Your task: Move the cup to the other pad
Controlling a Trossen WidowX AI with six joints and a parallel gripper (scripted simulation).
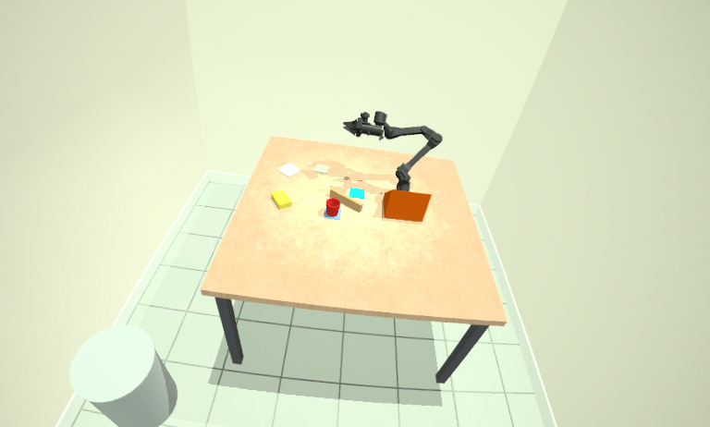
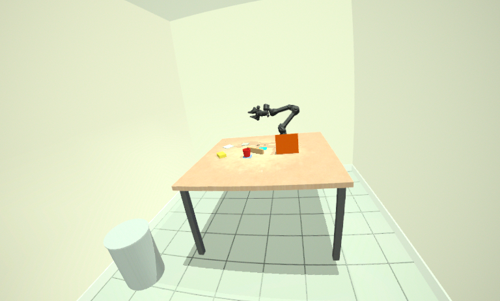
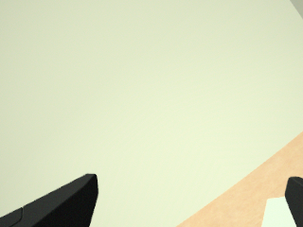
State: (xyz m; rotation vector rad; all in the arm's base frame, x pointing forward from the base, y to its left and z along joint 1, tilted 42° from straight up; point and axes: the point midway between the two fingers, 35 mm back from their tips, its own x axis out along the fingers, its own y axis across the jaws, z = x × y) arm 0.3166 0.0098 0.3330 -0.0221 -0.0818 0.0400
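A red cup (image 1: 333, 206) (image 2: 246, 152) stands upright on a blue pad (image 1: 332, 216) (image 2: 247, 157) near the middle of the table (image 1: 340, 275) (image 2: 265, 172). Its marbles are too small to see. A cyan pad (image 1: 357, 192) (image 2: 263, 148) lies just behind it to the right, past a wooden block (image 1: 345, 200) (image 2: 258, 150). My gripper (image 1: 348, 125) (image 2: 251, 113) (image 3: 192, 185) is open and empty. It hangs high above the table's far side, well away from the cup. In the wrist view it faces the wall and the table edge.
An orange box (image 1: 405, 205) (image 2: 286, 143) stands in front of the arm's base. A yellow block (image 1: 281, 199) (image 2: 221, 154) lies left of the cup. A white tile (image 1: 288, 168) (image 2: 228, 146) and a pale grey tile (image 1: 321, 167) lie at the back. A pale bin (image 1: 123, 375) (image 2: 134, 253) stands on the floor.
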